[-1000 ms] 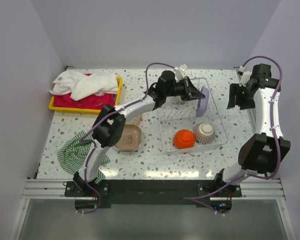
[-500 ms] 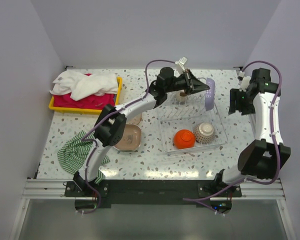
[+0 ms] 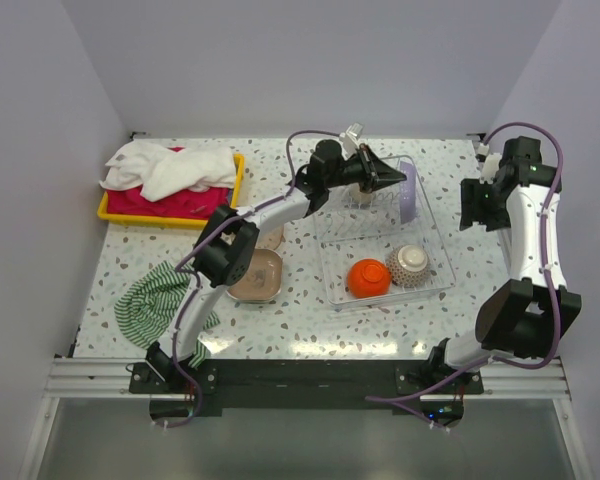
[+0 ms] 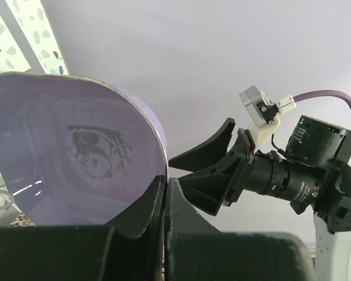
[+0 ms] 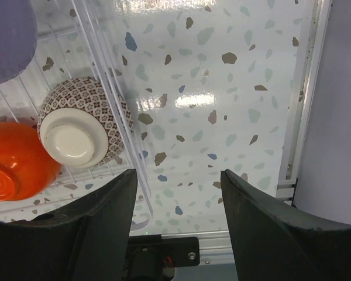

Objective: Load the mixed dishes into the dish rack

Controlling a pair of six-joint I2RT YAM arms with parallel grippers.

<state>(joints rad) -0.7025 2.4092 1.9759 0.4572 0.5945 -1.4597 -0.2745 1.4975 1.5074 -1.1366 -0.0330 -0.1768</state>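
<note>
As left end effector clamps lilac plate, at dish rack

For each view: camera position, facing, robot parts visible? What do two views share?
Top external: overhead from behind, facing down; left arm, right arm.
Left wrist: faces sideways at lilac square plate; left gripper clamps it.
Right wrist: faces down at white wire dish rack; open right gripper.
Shared: glossy orange bowl, top and right wrist.

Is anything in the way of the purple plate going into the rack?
Nothing visible. The left gripper holds the lilac plate over the dish rack, at its far end; the orange bowl and speckled bowl sit nearer.
</note>
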